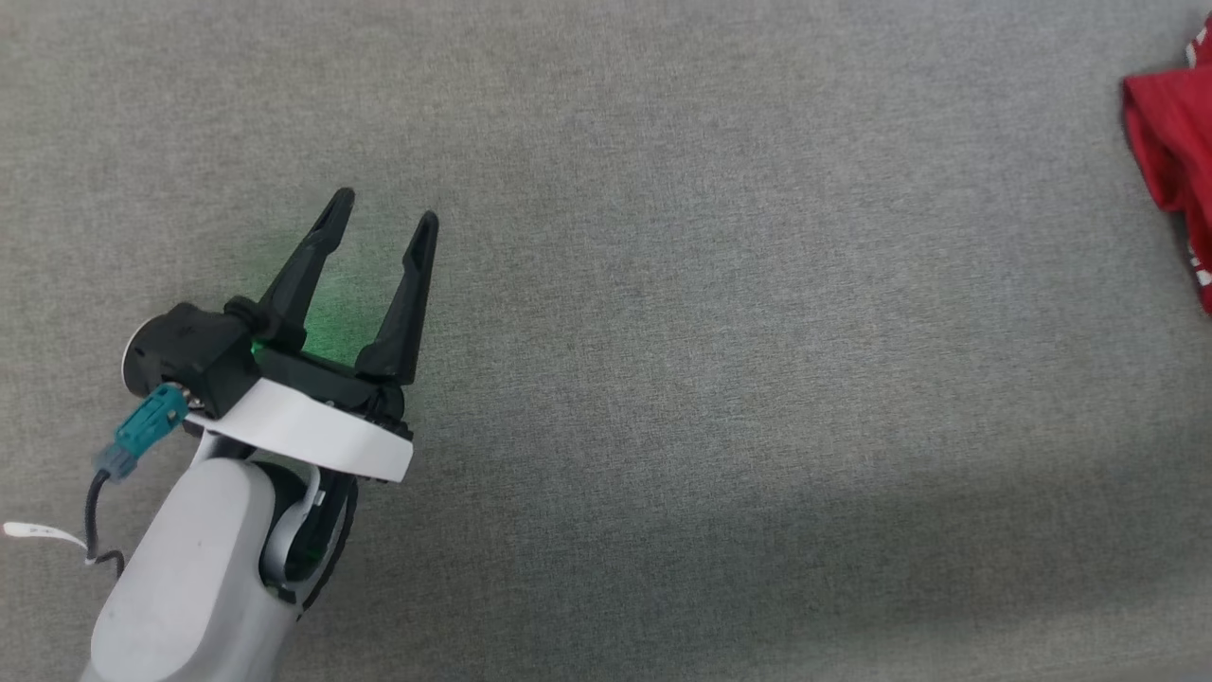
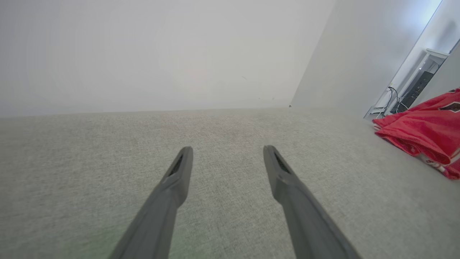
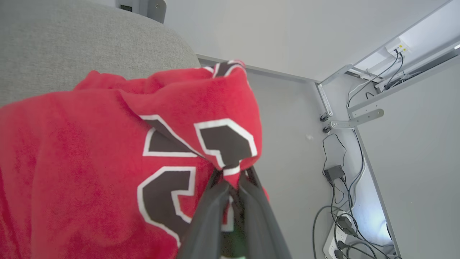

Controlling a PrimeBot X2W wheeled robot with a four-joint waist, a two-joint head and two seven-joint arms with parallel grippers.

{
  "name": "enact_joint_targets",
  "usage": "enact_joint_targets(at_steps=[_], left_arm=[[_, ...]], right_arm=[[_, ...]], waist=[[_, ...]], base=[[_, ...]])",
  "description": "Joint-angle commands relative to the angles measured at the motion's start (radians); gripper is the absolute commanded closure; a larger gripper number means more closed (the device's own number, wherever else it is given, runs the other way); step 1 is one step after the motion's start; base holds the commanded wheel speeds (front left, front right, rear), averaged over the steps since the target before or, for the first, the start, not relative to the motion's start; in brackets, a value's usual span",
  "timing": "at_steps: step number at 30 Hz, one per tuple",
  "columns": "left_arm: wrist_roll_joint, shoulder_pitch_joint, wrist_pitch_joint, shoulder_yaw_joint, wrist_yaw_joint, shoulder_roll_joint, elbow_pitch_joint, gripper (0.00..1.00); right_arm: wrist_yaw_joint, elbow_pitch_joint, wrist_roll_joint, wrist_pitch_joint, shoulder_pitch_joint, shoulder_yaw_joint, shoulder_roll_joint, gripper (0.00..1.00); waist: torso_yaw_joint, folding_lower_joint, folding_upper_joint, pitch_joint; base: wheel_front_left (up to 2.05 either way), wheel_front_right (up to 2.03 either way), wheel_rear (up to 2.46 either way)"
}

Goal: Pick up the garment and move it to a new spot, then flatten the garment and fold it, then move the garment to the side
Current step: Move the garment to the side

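Two grippers | left gripper spread wide over grey surface | right gripper pinching garment

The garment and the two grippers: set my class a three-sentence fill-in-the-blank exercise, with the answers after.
The right gripper is shut on the garment, which is mainly ____ in colour.
The left gripper stands ____, holding nothing.
In the head view the garment shows at the picture's ____ edge.
Answers: red; open; right.
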Motion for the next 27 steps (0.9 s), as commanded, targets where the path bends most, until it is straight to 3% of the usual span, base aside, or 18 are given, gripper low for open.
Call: enact_joint_targets(at_steps=[1, 5, 6, 7, 8, 9, 10, 17, 27], left_arm=[[-0.003, -0.016, -0.005, -0.004, -0.004, 0.004, 0.001, 0.00], [-0.008, -0.043, -0.005, -0.028, -0.004, 0.010, 0.006, 0.00], [-0.010, -0.049, -0.005, -0.033, -0.004, 0.011, 0.007, 0.00], [-0.012, -0.053, -0.005, -0.036, -0.004, 0.012, 0.008, 0.00], [-0.013, -0.058, -0.005, -0.037, -0.004, 0.012, 0.009, 0.00], [-0.013, -0.061, -0.005, -0.036, -0.004, 0.012, 0.009, 0.00], [-0.015, -0.063, -0.005, -0.035, -0.004, 0.014, 0.010, 0.00], [-0.017, -0.038, -0.005, 0.007, -0.004, 0.020, 0.004, 0.00], [-0.008, 0.018, -0.005, 0.080, -0.004, 0.012, -0.008, 0.00]], right_arm=[[0.000, 0.016, -0.012, -0.014, -0.013, -0.002, 0.019, 1.00], [0.000, 0.090, -0.056, -0.058, -0.043, -0.019, 0.056, 1.00], [0.000, 0.110, -0.063, -0.067, -0.050, -0.027, 0.067, 0.96], [0.000, 0.133, -0.073, -0.074, -0.056, -0.036, 0.075, 0.83], [0.000, 0.150, -0.083, -0.084, -0.062, -0.042, 0.084, 0.58], [0.000, 0.164, -0.090, -0.094, -0.069, -0.044, 0.093, 0.42], [0.000, 0.178, -0.097, -0.102, -0.077, -0.049, 0.099, 0.02], [0.000, 0.229, -0.116, -0.157, -0.118, -0.051, 0.121, 0.00], [0.000, 0.211, -0.038, -0.243, -0.100, -0.035, 0.144, 0.00]], waist=[[0.001, 0.0000, 0.0000, 0.011], [0.012, 0.0000, 0.0000, 0.028], [0.015, 0.0000, 0.0000, 0.032], [0.019, 0.0000, 0.0000, 0.035], [0.022, 0.0000, 0.0000, 0.037], [0.025, 0.0000, 0.0000, 0.039], [0.027, 0.0000, 0.0000, 0.040], [0.027, 0.0000, 0.0000, 0.026], [0.023, 0.0000, 0.0000, -0.032]], base=[[0.00, 0.00, 0.00], [0.00, 0.00, 0.00], [0.00, 0.00, 0.00], [0.00, 0.00, 0.00], [0.00, 0.00, 0.00], [0.00, 0.00, 0.00], [0.00, 0.00, 0.00], [0.00, 0.00, 0.00], [0.00, 0.00, 0.00]])
